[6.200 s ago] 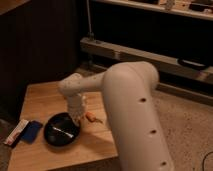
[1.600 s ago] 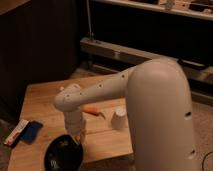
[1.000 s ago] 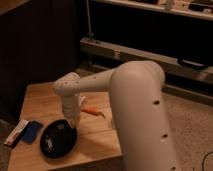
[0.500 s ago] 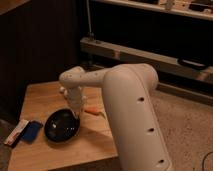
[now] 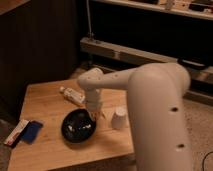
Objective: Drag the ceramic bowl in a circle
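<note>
Tool (image 5: 93,113) at right rim of ceramic bowl (image 5: 77,127) on counter (image 5: 45,102); white cup (image 5: 119,118) just right (upturned).

White cup (image 5: 119,118), blue packet (image 5: 31,131), wooden table (image 5: 45,102)

glossy black ceramic bowl (image 5: 78,126) upright, pincer (image 5: 94,114) seemingly at its rim.

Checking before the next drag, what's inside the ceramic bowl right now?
The gripper reaches down onto the far rim of the ceramic bowl. Only glossy highlights show inside; the part under the gripper is covered.
</note>
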Controlling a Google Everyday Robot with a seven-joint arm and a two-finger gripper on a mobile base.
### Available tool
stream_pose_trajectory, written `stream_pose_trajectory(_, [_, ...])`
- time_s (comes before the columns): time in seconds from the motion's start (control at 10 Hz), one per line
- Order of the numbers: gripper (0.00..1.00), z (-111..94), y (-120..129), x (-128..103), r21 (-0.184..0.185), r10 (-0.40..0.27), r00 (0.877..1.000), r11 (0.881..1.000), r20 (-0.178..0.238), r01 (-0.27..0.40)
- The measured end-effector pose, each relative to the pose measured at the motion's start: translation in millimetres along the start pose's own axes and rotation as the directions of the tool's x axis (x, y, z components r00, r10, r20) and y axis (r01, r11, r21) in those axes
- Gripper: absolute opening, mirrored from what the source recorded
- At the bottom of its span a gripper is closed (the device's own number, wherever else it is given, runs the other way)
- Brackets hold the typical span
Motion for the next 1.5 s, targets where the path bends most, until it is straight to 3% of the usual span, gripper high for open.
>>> stream_pose_trajectory(0.2, [0.00, -3.0, -32.9, 35.6, 0.022, 0.071, 0.997, 0.997, -0.012, -0.071])
stream_pose_trajectory(0.3, [0.00, -2.0, -37.8, 46.5, 0.021, 0.078, 0.997, 0.997, -0.021, -0.077])
stream_pose_trajectory(0.5, [0.00, 3.2, -32.7, 70.8, 0.003, 0.005, 0.999, 1.000, -0.044, -0.005])
stream_pose_trajectory(0.7, [0.00, 8.6, -5.6, 85.7, -0.011, -0.110, 0.992, 0.994, -0.065, 0.110])
stream_pose_trajectory(0.9, [0.00, 13.1, 40.0, 90.1, -0.027, -0.241, 0.967, 0.971, -0.087, 0.239])
stream_pose_trajectory(1.1, [0.00, 10.4, 95.0, 78.2, -0.045, -0.360, 0.929, 0.933, -0.088, 0.358])
stream_pose_trajectory(1.5, [0.00, -0.7, 169.7, 40.2, -0.084, -0.483, 0.875, 0.874, -0.039, 0.479])
